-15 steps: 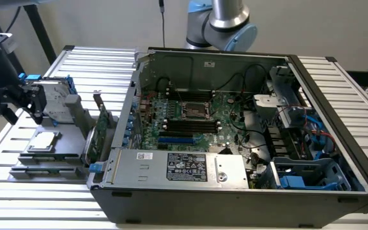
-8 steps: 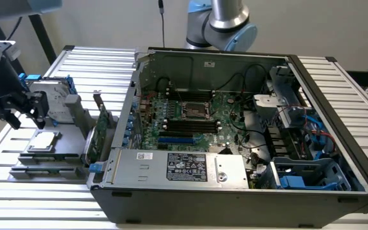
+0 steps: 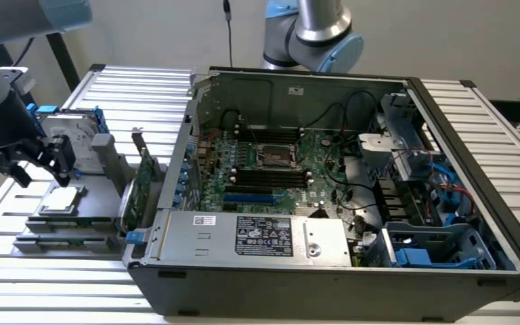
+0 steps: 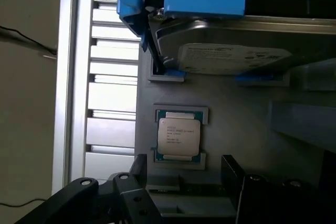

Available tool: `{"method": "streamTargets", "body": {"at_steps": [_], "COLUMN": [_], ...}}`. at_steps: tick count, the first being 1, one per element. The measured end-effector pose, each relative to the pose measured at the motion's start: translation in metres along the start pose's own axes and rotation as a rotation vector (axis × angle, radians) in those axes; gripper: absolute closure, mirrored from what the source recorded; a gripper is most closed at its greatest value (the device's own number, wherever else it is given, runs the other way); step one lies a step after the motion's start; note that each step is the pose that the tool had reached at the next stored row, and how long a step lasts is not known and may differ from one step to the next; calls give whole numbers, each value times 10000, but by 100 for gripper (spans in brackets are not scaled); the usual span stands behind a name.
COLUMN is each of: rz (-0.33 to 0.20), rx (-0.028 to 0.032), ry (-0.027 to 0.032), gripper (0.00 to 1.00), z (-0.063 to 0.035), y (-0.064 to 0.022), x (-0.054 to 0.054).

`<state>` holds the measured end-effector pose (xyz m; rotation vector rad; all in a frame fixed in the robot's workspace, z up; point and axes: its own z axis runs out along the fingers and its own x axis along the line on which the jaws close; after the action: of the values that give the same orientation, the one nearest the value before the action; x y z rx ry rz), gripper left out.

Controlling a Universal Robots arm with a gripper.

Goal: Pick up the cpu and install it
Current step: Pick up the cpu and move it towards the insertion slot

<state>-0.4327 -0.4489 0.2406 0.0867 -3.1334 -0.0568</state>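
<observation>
Item: cpu [image 4: 178, 137], flat in its tray [image 4: 236, 124] recess beside the computer case [image 3: 332, 288], metal top up for grasping. Gripper [image 3: 41, 177] above it, jaws spread wide, holding nothing.

A plain pale wall [image 3: 459, 40] is seen behind a worktop [image 3: 52, 284] built of ribbed silver metal slats, a thin black cable [image 3: 227, 30] is hung against that wall, and a beige floor [image 4: 26, 119] is crossed by another dark cable [image 4: 21, 34], all evenly lit.
</observation>
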Motion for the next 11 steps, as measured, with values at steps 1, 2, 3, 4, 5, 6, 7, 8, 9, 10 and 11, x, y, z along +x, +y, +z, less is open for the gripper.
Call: {"method": "streamTargets", "body": {"at_steps": [1, 2, 3, 4, 5, 6, 7, 8, 9, 10, 11], "rz": [20, 41, 60, 74, 78, 81, 84, 89, 93, 100, 112], "rx": [0, 0, -1, -1, -1, 0, -1, 0, -1, -1, -1], "ry": [0, -2, -3, -4, -4, -3, -4, -4, -4, -5, -5], "gripper": [33, 33, 33, 33, 33, 33, 33, 33, 33, 33, 33], "z": [18, 37, 55, 73, 92, 109, 127, 147, 165, 183, 201], "y": [-1, -1, -2, -2, -2, -2, -1, 0, 2, 4, 9], "x": [-2, -3, -5, -6, -6, -7, -7, -6, -7, -7, -7]}}
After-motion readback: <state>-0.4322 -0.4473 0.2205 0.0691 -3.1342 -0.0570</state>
